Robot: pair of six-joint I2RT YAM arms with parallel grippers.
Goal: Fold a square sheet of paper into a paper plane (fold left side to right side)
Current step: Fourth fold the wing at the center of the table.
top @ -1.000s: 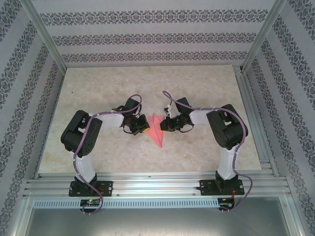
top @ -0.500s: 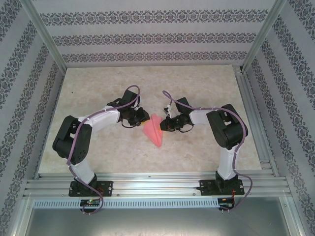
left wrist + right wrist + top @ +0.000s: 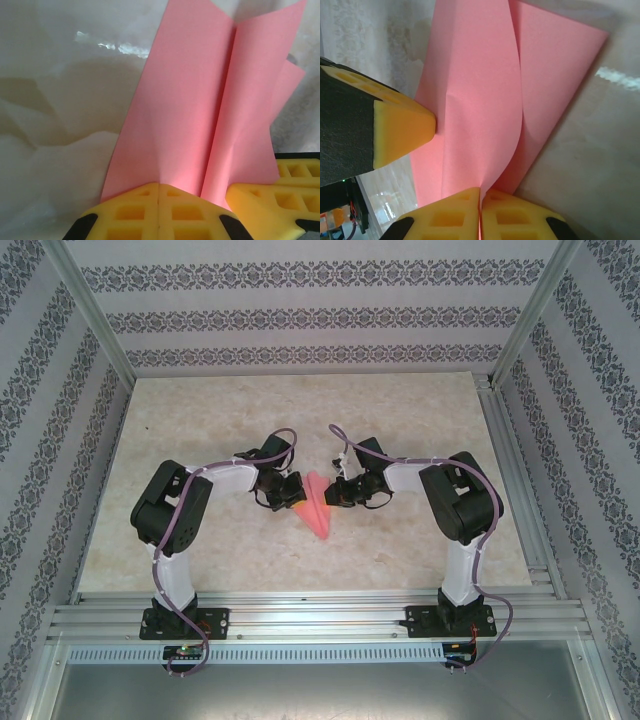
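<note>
- Paper plane [image 3: 316, 508]: thin matte pink sheet folded into a narrow dart with creased flaps, tip pointing near, at the middle of the counter [image 3: 200, 420], a pale glossy marbled slab.
- Left claw [image 3: 158, 186] and right claw [image 3: 480, 192]: gridded yellow foam pads [image 3: 130, 212] pinched tight on the plane's left and right edges.

Bright even light, glare streaks on table [image 3: 60, 100], soft wrist close-ups

The left hand [image 3: 292, 498] has come back from nearer the tabletop's [image 3: 200, 420] far edge and sits against the paper plane's [image 3: 318, 510] left side again, pads pinched on the pink fold. Its elbow has swung back in from the left edge. The plane, splayed leftward half a second ago, lies narrower.
</note>
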